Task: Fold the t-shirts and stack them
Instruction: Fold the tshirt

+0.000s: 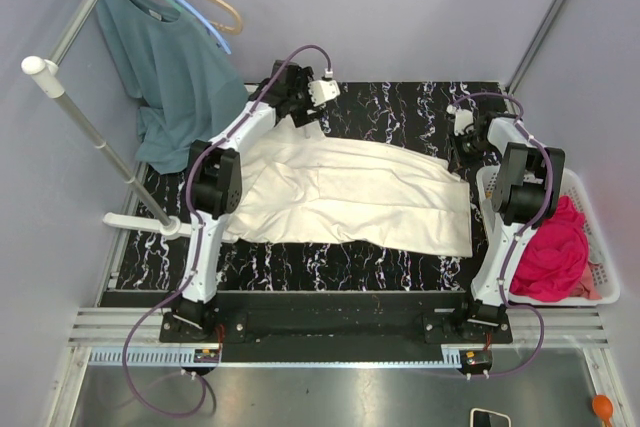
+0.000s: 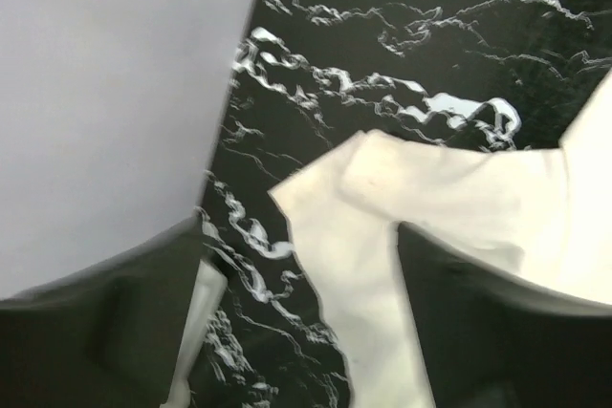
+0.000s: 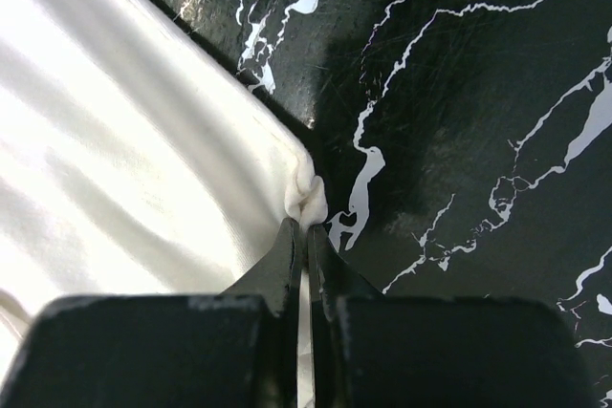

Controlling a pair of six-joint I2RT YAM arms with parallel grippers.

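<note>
The cream t-shirt (image 1: 350,192) lies spread across the black marble table (image 1: 400,107), wrinkled, running from far left to near right. My left gripper (image 1: 305,107) hovers at its far-left corner. In the left wrist view it (image 2: 301,332) is open, and a sleeve of the cream t-shirt (image 2: 354,255) lies loose on the table between the dark fingers (image 2: 497,322). My right gripper (image 3: 306,226) is shut on a small pinched fold at the cream t-shirt's (image 3: 143,169) corner, at the right side of the table (image 1: 462,152). The magenta-pink t-shirt (image 1: 555,247) lies bunched in a basket.
A white slatted basket (image 1: 603,282) stands at the table's right edge. A teal shirt (image 1: 175,67) hangs from hangers on a grey rack (image 1: 80,117) at the far left. Grey walls close in the back and the sides.
</note>
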